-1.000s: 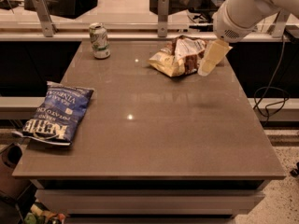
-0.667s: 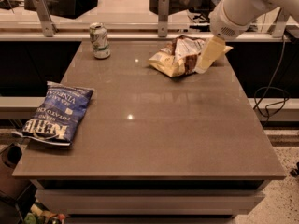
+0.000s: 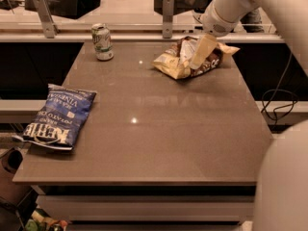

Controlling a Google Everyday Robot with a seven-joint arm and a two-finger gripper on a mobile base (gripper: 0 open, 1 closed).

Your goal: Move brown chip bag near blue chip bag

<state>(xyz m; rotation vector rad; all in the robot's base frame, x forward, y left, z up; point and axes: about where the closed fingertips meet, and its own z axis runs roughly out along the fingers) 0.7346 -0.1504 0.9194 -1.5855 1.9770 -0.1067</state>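
Camera view: pincer, grip unclear, over brown chip bag at far table edge.

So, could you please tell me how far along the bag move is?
Done: nothing yet; the brown chip bag lies far back on the table, apart from the blue chip bag at near left. In hand: the claw is at the brown bag. Left: carrying it across beside the blue one.

The gripper, at the far right corner of the bench, covers part of the brown chip bag; its arm is cut off above.
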